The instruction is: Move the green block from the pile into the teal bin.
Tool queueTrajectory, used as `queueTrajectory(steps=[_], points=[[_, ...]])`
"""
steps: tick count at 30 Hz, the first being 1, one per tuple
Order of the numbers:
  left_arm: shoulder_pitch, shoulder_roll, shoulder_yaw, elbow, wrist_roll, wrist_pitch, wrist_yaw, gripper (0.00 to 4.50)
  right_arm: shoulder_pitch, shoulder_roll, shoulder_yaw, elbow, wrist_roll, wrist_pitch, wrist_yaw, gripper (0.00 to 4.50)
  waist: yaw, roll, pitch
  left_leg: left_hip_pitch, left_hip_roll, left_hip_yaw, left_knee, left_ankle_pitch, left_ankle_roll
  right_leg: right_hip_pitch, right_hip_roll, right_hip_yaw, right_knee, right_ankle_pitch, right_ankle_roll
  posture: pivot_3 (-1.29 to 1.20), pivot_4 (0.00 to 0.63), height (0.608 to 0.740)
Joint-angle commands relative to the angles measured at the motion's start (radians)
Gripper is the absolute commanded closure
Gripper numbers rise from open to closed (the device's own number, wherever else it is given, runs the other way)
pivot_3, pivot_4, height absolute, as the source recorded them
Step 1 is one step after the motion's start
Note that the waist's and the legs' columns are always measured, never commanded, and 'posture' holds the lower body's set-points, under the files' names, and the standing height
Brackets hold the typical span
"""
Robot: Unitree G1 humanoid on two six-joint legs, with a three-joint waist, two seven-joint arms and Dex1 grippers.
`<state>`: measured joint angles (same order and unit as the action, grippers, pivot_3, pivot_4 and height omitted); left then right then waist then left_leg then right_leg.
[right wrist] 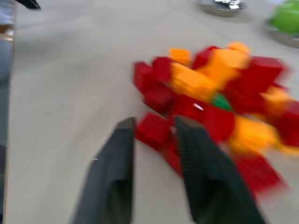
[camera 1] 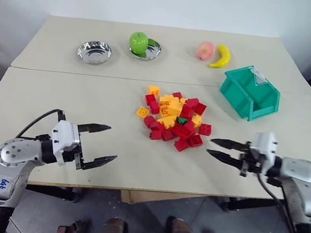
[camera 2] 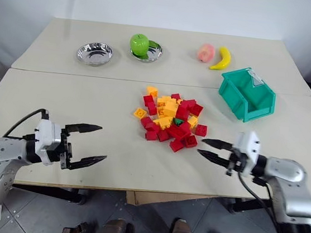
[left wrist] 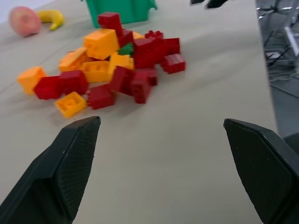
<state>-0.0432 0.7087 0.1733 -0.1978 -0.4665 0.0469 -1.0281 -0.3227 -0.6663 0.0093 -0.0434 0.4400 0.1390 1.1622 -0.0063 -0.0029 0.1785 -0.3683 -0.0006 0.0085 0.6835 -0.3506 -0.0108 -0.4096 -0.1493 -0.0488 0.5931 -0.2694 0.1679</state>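
Note:
The green block (camera 1: 182, 120) is a small dark-green brick sitting near the top of the pile (camera 1: 172, 118) of red and orange bricks at the table's middle, half ringed by red ones. The teal bin (camera 1: 250, 92) stands behind and to the right of the pile, empty as far as its inside shows. My right gripper (camera 1: 210, 146) hovers just right of the pile's near corner, pointing at it, its fingers a narrow gap apart with nothing between them. My left gripper (camera 1: 113, 142) is wide open over bare table, well to the left of the pile.
At the back stand an empty steel bowl (camera 1: 94, 51), a second bowl (camera 1: 151, 52) holding a green apple (camera 1: 138, 42), a peach (camera 1: 205, 50) and a banana (camera 1: 221, 56). A seam (camera 1: 65, 72) crosses the table behind the pile.

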Motion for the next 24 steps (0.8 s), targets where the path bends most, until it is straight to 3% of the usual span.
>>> queueTrajectory(steps=[1,5,9,19,22,24], points=[[-0.011,-0.025,-0.011,-0.013,-0.010,0.006,0.013,0.00,-0.126,0.084,0.133,-0.009,-0.103,0.056,-0.076,4.48,0.001,0.000,0.000,0.000,0.000,0.000,0.000,0.000,0.000,0.000,0.000,0.000,0.001,0.000,0.000,0.00,0.150,0.740],[-0.021,-0.068,-0.013,-0.027,-0.019,0.026,0.055,0.00,-0.297,0.217,0.184,0.106,-0.190,0.119,-0.220,4.48,0.005,0.000,0.000,-0.002,-0.001,-0.001,0.000,0.000,0.000,-0.001,0.000,-0.001,0.001,0.000,0.000,0.00,0.150,0.740],[-0.031,-0.092,-0.019,-0.048,-0.011,0.048,0.094,0.00,-0.431,0.277,0.171,0.278,-0.235,0.138,-0.282,4.48,0.003,0.000,0.000,-0.002,-0.001,-0.002,0.000,0.000,0.000,-0.002,-0.001,-0.001,0.001,0.000,-0.001,0.00,0.150,0.740],[-0.046,-0.101,-0.018,-0.041,0.002,0.046,0.125,0.00,-0.634,0.224,0.100,0.872,-0.397,-0.250,-0.445,4.48,-0.016,0.000,0.000,-0.002,-0.001,-0.001,0.000,0.000,0.000,-0.002,-0.001,-0.001,0.001,0.000,-0.001,0.00,0.150,0.740],[-0.059,-0.108,-0.028,-0.028,0.011,0.040,0.130,0.00,-0.670,0.210,0.071,0.972,-0.410,-0.309,-0.492,4.48,-0.026,0.000,0.000,-0.002,-0.001,-0.001,-0.001,0.000,0.000,-0.002,-0.001,-0.001,0.000,0.000,-0.001,0.00,0.150,0.740],[-0.070,-0.114,-0.033,-0.019,0.015,0.040,0.133,0.00,-0.657,0.221,0.058,0.956,-0.387,-0.327,-0.440,4.48,-0.028,0.000,0.000,-0.002,-0.001,-0.001,-0.001,0.000,0.000,-0.002,-0.001,-0.001,0.000,0.000,-0.001,0.00,0.150,0.740]])
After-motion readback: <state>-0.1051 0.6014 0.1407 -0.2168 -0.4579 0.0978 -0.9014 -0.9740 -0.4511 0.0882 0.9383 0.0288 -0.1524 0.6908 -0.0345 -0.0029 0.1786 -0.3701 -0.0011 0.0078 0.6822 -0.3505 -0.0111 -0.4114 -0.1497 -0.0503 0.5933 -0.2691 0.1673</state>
